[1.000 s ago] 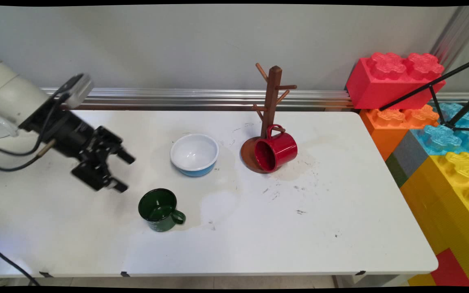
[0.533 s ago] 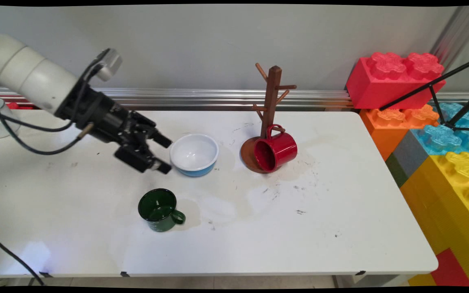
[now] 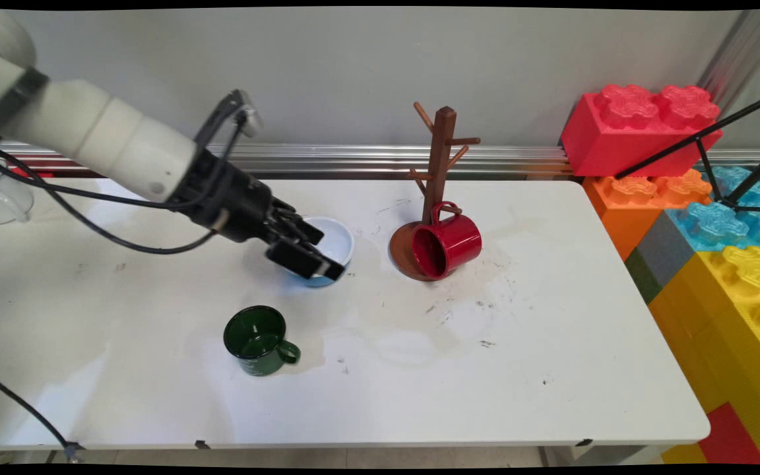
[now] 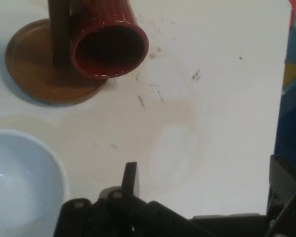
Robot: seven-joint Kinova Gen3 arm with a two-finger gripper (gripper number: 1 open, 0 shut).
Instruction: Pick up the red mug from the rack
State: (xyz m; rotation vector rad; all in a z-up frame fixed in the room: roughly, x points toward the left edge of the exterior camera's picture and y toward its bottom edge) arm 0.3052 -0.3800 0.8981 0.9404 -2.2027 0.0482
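My gripper [image 3: 317, 254], jaws spread, hovers over the white bowl [image 3: 339, 243]; red mug [image 3: 446, 245] at three o'clock. Bowl: probably rigid, light, slippery; grip rim.

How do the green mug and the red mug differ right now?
The green mug stands upright on the table, mouth up; the red mug hangs tilted by its handle from the wooden mug tree, mouth facing sideways and down. The green mug stands alone toward the near side; the red one hangs over the tree's base. Both are handled mugs, apart from the gripper.
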